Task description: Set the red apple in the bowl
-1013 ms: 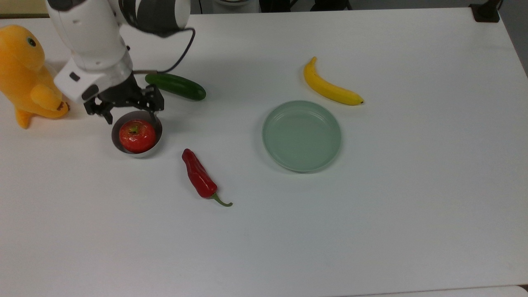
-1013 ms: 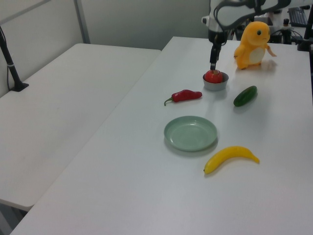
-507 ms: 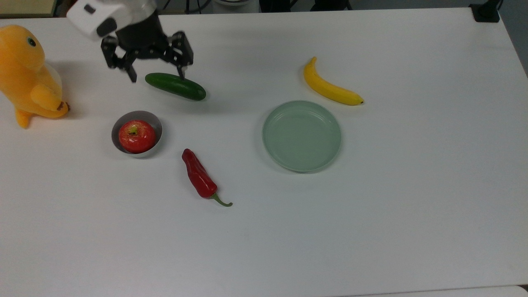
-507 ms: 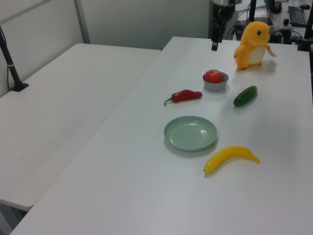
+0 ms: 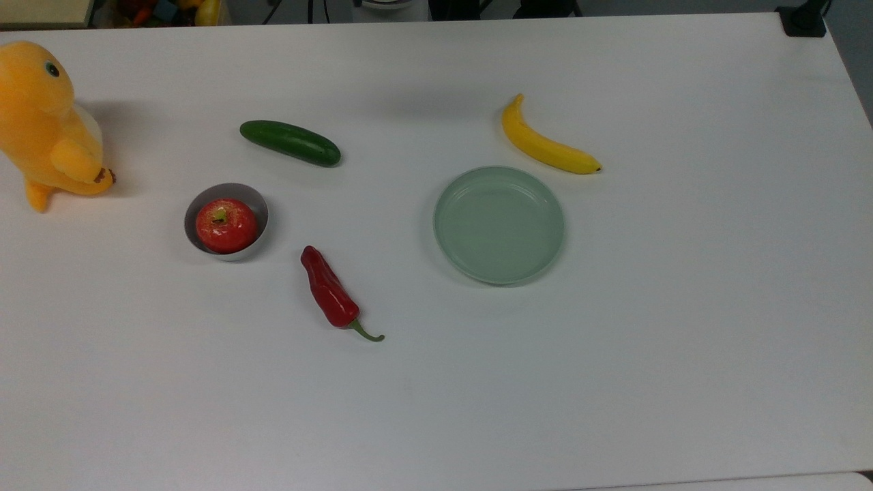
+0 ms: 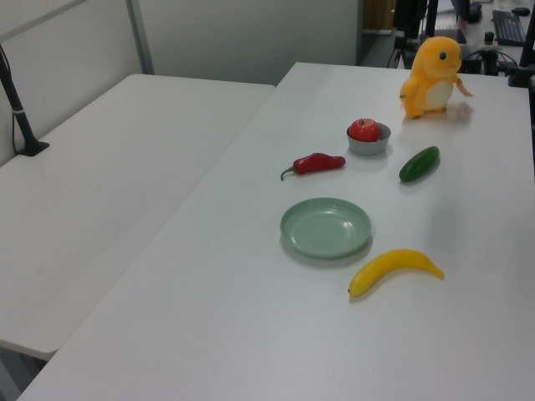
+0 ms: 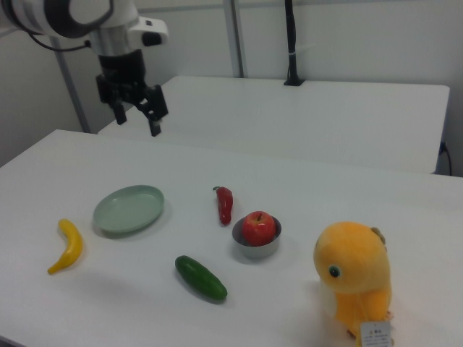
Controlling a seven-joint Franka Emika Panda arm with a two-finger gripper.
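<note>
We note a white table [image 5: 614, 382] under even light, a second white table [image 6: 109, 192] beside it with a black post [image 6: 18, 109] clamped at its far edge, plain pale walls [image 7: 362, 36], and cluttered equipment beyond.

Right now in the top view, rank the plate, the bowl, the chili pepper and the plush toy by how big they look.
1. Yellow plush toy and pale-green plate: close, and the toy is cut off at the frame edge, so unranked.
2. Red chili pepper and grey bowl: pepper longer, bowl wider; too close to rank.
</note>
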